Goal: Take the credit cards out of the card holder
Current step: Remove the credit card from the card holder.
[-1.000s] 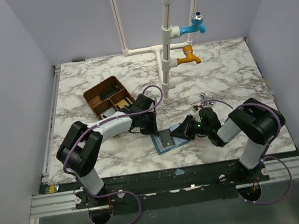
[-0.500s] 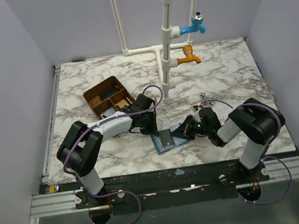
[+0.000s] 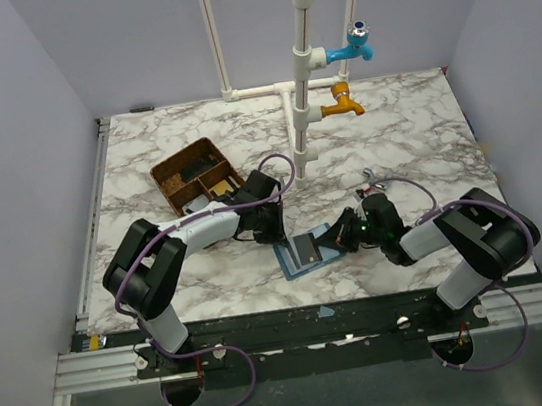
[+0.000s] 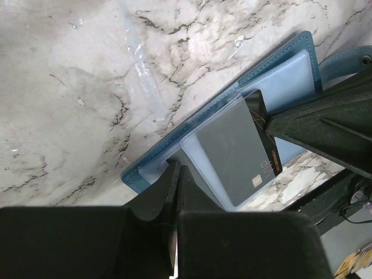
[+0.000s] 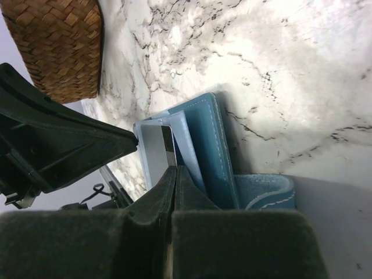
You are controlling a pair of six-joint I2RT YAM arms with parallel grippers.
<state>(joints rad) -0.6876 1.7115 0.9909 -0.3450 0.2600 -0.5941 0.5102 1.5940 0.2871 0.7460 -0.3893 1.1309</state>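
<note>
Since the earlier frame the right arm's elbow has swung outward and lower, and the right gripper [image 3: 336, 239] has clenched. The card [image 4: 235, 151] now sits a little further out of the holder [image 4: 273, 64], towards the right. The left arm has not moved. The holder is a flat blue sleeve with pale stitching along its edge and clear, glossy plastic pockets. It lies open on the marble table [image 3: 411, 123] between the two grippers, near the front edge. The card is thin, matt grey and rectangular, with a dark stripe along one edge, and lies partly inside a pocket. The right gripper grasps the card by its outer edge. The left gripper [image 4: 177, 174] is clenched, its tips pressed on the holder's opposite edge. A woven brown tray [image 3: 160, 175] stands behind the left arm.
</note>
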